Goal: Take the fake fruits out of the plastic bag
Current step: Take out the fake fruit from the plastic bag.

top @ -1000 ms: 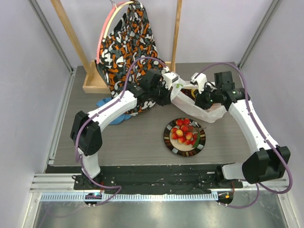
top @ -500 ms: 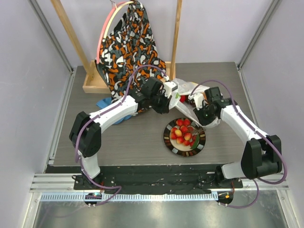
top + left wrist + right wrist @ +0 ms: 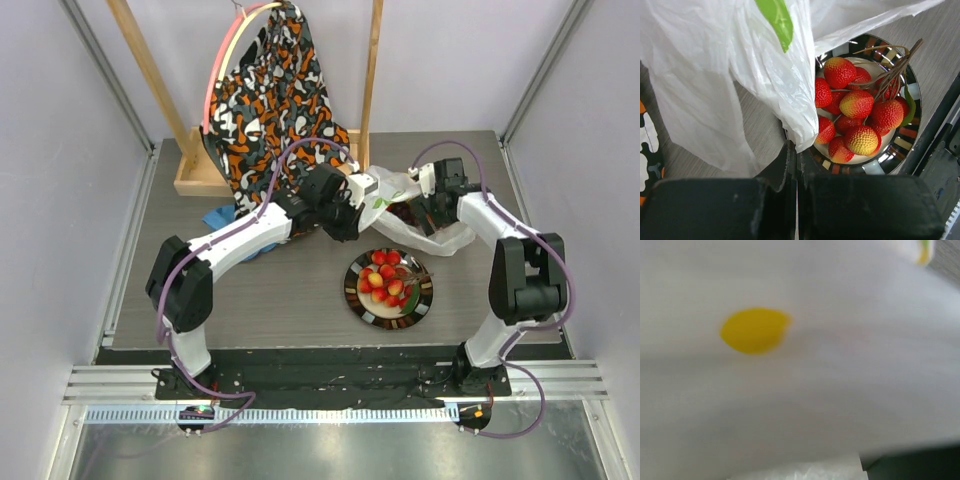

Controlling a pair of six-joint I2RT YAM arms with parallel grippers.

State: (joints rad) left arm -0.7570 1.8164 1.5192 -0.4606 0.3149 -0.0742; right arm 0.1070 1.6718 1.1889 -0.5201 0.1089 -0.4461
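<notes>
Right claw [image 3: 418,207] returned to plastic bag [image 3: 715,75], spread unclear; left claw [image 3: 796,150] pinches it.

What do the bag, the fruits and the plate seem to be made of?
The bag: thin white plastic film, translucent, slightly shiny; it crinkles and folds softly. The fruits: probably moulded plastic, bumpy red-yellow skin with a gloss. The plate: likely glazed ceramic, though perhaps plastic; the striped rim reflects light.

The right gripper [image 3: 422,208] has pulled away from the plate's [image 3: 349,290] upper right edge and gone back down to the bag [image 3: 395,185], its arm now folded in tighter. It seems to sit at the bag's mouth, though its own camera shows mostly blurred white with a yellow patch.
</notes>
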